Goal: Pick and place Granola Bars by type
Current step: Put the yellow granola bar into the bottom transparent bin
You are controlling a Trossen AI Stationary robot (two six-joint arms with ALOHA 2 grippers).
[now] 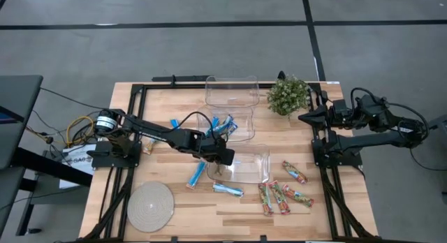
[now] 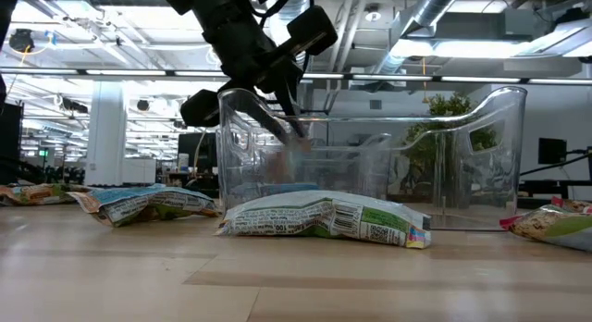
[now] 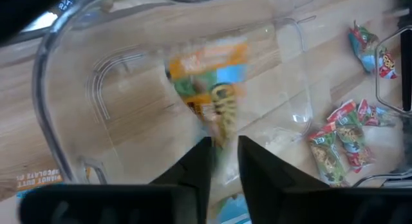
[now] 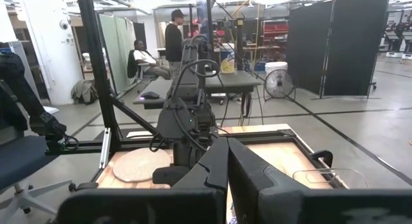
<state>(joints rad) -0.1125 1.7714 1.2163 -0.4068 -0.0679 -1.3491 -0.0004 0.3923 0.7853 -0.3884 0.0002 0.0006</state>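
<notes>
On the pale wooden table [image 1: 174,222], nearest the front edge, a round woven coaster [image 1: 150,206] lies at the left corner, and a loose cluster of red-green-orange wrapped granola bars [image 1: 283,195] waits unsorted toward the right, with two bright blue wrapped bars [image 1: 198,174] just beside the nearest clear plastic bin [image 1: 244,166]. Over that bin's left wall the left gripper [image 1: 222,157] hangs from its outstretched dark arm, fingers pointing down into the bin; the wrist camera shows the jaws standing narrowly apart with a blurred orange-green-blue wrapped bar [image 3: 212,85] just beyond the fingertips [image 3: 199,158], inside the bin's walls. Whether the wrapper is pinched by its end or already loose cannot be told. The step in hand looks like the drop of one bar into its bin; the next move likely calls for a clean release, a lift clear of the wall, and a reach for another bar of the same kind on the table. Farther back, a second clear bin [image 1: 227,124] holds several blue bars, a third clear bin [image 1: 232,89] stands behind it, and a small green potted plant [image 1: 288,95] sits beside that. The right gripper [image 1: 305,117] waits at the far right edge, folded back, jaws pressed together and empty.
</notes>
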